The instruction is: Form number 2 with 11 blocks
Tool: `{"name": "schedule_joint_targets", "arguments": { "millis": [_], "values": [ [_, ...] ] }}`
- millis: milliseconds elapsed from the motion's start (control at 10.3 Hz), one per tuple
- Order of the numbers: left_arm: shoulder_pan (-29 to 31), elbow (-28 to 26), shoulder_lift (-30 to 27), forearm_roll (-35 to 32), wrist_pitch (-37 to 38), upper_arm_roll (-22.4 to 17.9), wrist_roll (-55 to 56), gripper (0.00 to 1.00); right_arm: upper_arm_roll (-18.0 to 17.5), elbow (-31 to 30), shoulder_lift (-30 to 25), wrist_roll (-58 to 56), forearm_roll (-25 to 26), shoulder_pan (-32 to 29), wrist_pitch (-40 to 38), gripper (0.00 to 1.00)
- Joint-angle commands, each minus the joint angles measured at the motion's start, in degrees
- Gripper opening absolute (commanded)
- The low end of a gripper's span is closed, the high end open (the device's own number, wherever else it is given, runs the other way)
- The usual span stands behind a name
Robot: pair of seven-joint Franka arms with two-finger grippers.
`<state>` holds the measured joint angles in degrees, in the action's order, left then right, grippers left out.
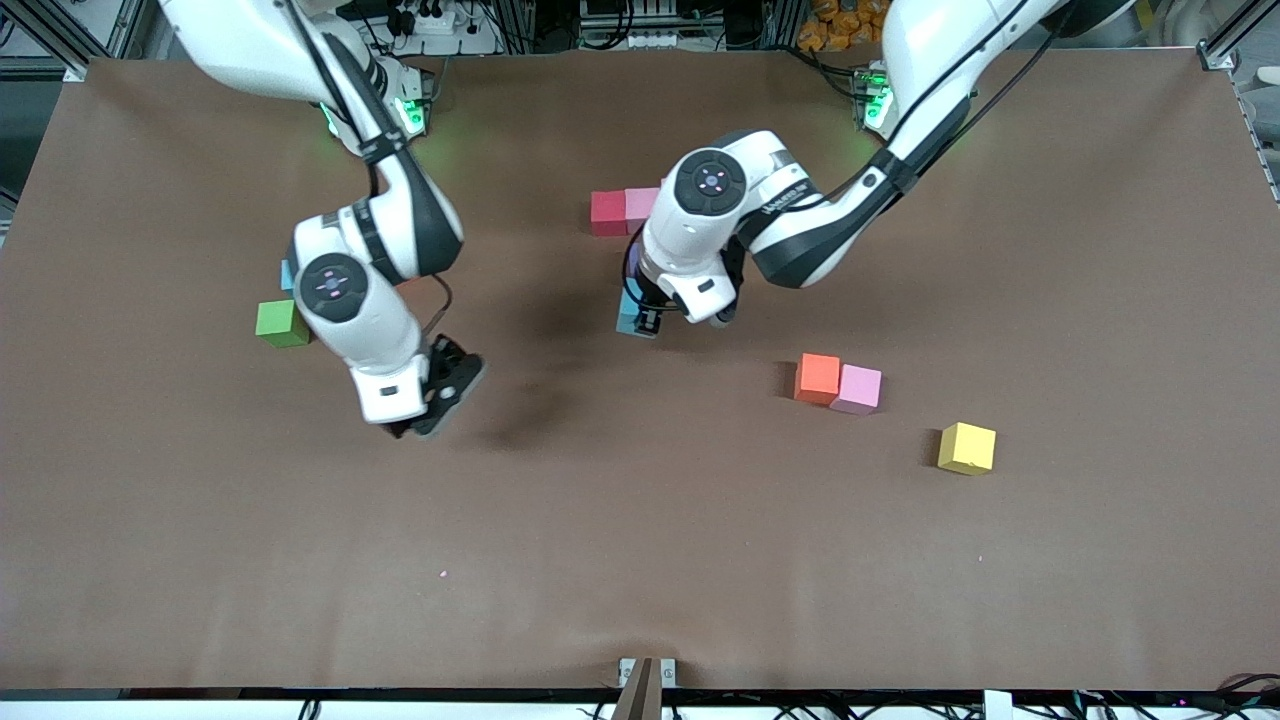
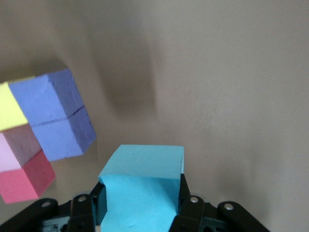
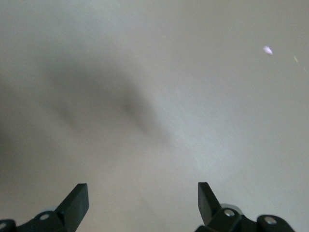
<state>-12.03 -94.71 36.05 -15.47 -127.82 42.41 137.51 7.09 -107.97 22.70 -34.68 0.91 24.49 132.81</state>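
I hold the light blue block (image 2: 142, 186) clamped in the left claw (image 1: 640, 322), just beside the purple blocks (image 2: 55, 116) of the partial digit. The next move calls for lowering it flush against them. The right claw (image 1: 440, 395) moves spread wide and empty over bare bench (image 1: 640, 540).

A broad table (image 1: 700, 560) covered with a matte brown sheet fills nearly the whole front view; faint creases run across the sheet and soft dark shadows lie on it near the middle. Aluminium frame rails (image 1: 1225, 45) stand at the table's upper corners. Along the upper edge, dark cables (image 1: 640, 20) and a white power strip (image 1: 430, 20) sit among equipment, next to a cluster of small orange objects (image 1: 840, 20). Green indicator light (image 1: 410, 115) tints the sheet in two places. A small metal bracket (image 1: 645, 675) is fixed at the middle of the lower edge.
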Motion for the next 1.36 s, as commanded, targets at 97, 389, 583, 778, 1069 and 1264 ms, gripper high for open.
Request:
{"name": "schedule_joint_targets", "arguments": {
  "millis": [97,389,583,778,1069,1264],
  "values": [
    [-7.12,4.45,3.14,1.32,1.17,-3.64,7.05,0.12,4.58,-4.78,-2.39,0.67,0.32,-2.51,0.95,1.00],
    [-11.42,4.28,3.41,1.06,1.08,-5.22,13.46,0.12,4.95,-11.91,-4.59,2.32,0.14,-7.86,9.12,1.00],
    [-14.42,3.92,3.76,1.23,-0.58,-7.51,16.36,0.12,4.95,-12.09,-4.07,6.01,0.14,-10.86,7.99,1.00],
    [-15.39,3.40,3.94,1.23,-2.17,-7.52,18.75,0.12,4.86,-12.52,-4.06,7.26,0.05,-13.41,5.54,1.00],
    [-16.35,2.00,4.46,0.53,-3.40,-7.69,23.22,0.12,4.86,-13.40,-8.27,10.15,-0.21,-17.80,-3.67,1.00],
    [-16.27,-0.11,4.46,0.35,-4.89,-8.04,23.94,0.12,4.86,-15.76,-9.77,10.16,-0.21,-21.49,-4.24,1.00]
  ]
}}
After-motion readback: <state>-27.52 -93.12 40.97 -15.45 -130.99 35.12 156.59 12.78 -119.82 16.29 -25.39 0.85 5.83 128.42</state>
